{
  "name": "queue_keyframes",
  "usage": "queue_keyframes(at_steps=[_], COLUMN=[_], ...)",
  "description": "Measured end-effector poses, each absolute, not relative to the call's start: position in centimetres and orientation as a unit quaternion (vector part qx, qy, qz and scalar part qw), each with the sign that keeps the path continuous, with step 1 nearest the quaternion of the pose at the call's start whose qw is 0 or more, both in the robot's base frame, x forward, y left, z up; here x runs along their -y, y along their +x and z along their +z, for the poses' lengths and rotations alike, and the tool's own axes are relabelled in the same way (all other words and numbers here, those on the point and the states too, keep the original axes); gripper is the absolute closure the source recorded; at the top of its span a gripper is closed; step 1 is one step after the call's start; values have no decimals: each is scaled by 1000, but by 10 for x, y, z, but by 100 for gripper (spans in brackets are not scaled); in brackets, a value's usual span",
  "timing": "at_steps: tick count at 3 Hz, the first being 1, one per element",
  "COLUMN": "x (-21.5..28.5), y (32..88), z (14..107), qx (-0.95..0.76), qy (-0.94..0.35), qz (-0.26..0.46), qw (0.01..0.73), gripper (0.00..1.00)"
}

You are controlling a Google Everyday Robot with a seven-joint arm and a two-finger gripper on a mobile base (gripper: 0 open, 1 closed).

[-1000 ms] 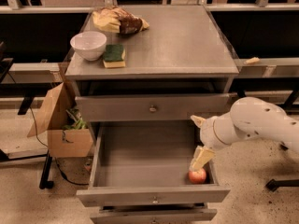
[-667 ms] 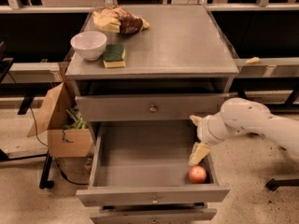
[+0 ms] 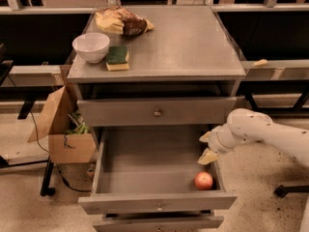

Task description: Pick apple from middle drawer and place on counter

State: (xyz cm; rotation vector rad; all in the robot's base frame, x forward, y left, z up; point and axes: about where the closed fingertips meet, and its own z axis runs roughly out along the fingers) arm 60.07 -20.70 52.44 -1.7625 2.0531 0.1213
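Drawers: three, namely top drawer (image 3: 157, 111), middle drawer (image 3: 157, 201) and bottom drawer (image 3: 157, 222).
Apple (image 3: 203, 180): one.
On the table (image 3: 188, 42): one white bowl (image 3: 91, 46), one sponge (image 3: 117, 58), one crumpled bag (image 3: 123, 23).
Cardboard box (image 3: 63, 129): one, left of frame.
Pincer (image 3: 206, 147): one, right of centre, with two fingers (image 3: 208, 156) spread apart.

You see a red apple (image 3: 203, 180), yellow-blushed, in the grey middle drawer (image 3: 145, 164); your white hand (image 3: 206, 147), cream-fingered, hangs over the drawer's right side near it; the worktop (image 3: 193, 47) is grey, its bowl (image 3: 91, 46) white, its sponge (image 3: 117, 57) green over yellow.
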Motion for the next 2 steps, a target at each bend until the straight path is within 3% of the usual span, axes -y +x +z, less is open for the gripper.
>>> queue_keyframes(at_steps=[1,2], x=[220,227], y=[594,592], z=[499,478], qx=[-752,-757], qy=[-622,-615], qz=[56,69], qw=[208,207], gripper=[24,20])
